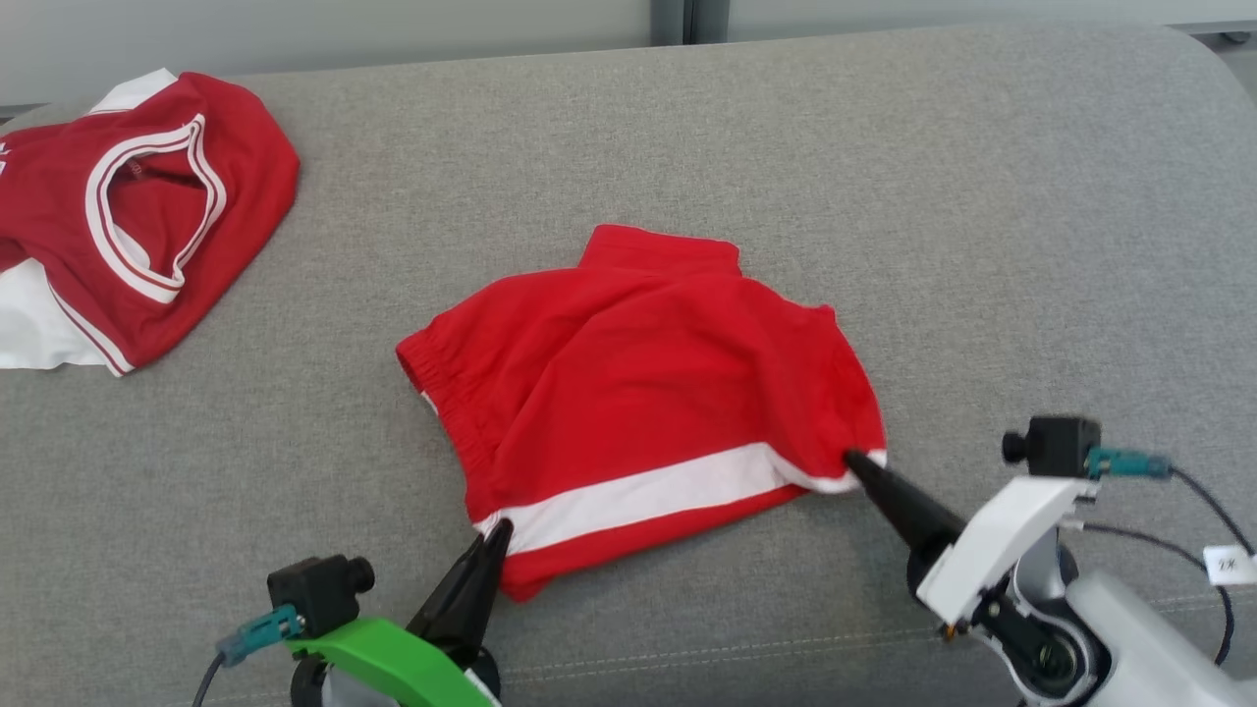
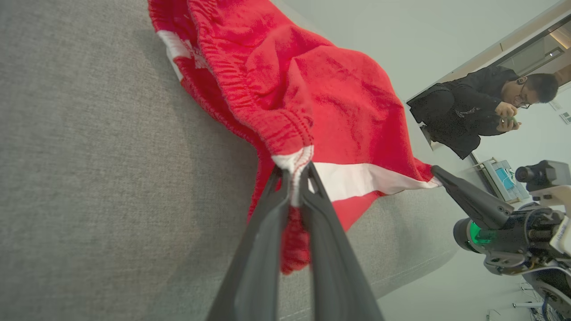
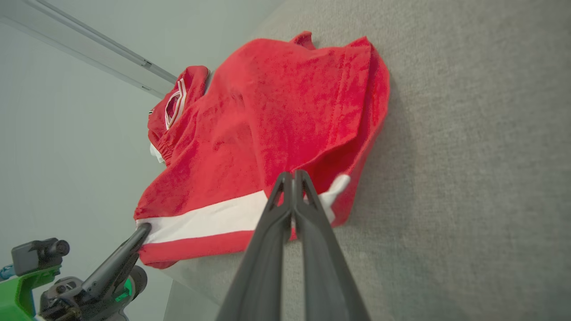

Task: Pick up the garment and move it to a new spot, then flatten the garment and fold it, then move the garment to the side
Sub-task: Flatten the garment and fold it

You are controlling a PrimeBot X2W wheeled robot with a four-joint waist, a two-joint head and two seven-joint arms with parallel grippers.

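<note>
Near edge: the left gripper [image 1: 500, 527] and the right gripper [image 1: 850, 458] each meet one end of the white stripe [image 1: 648, 491] that runs along the closest side of the red garment [image 1: 648, 363]. In the left wrist view the fingers [image 2: 267, 209] are pressed together on the white corner beside the elastic waistband [image 2: 250, 80]. In the right wrist view the fingers [image 3: 308, 209] pinch the stripe at the opposite corner. The garment lies mid-way across the grey cushion [image 1: 933, 196], mostly down on the fabric, with soft ridges across its upper panel. This probably belongs to the flatten-and-fold step, with both near corners secured. The next move calls for the two arms to travel together with even tension, so that the edge stays straight and neither corner slips free. Farther off, at the cushion's far left and well apart, rests a red-and-white jersey [image 1: 187, 265]. A person [image 2: 477, 111] sits in the background.
</note>
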